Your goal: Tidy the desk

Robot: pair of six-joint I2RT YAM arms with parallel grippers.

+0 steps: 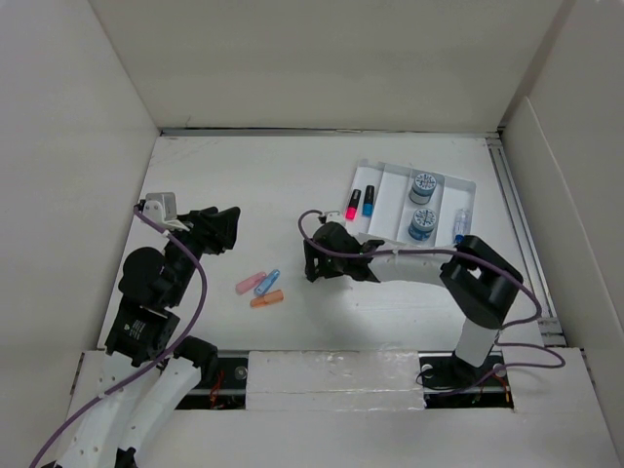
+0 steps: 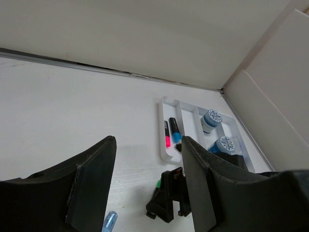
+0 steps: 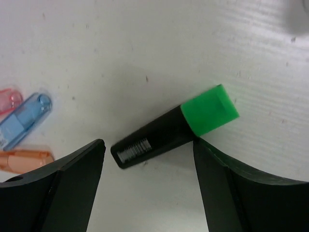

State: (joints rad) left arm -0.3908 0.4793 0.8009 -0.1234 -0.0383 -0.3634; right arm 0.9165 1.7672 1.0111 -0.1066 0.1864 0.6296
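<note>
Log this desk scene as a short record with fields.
desk: green highlighter, pink stick, blue stick, orange stick loose
tray: pink highlighter, blue highlighter, two jars, small tube
right gripper: jaws open around green highlighter
left gripper: jaws open, empty
</note>
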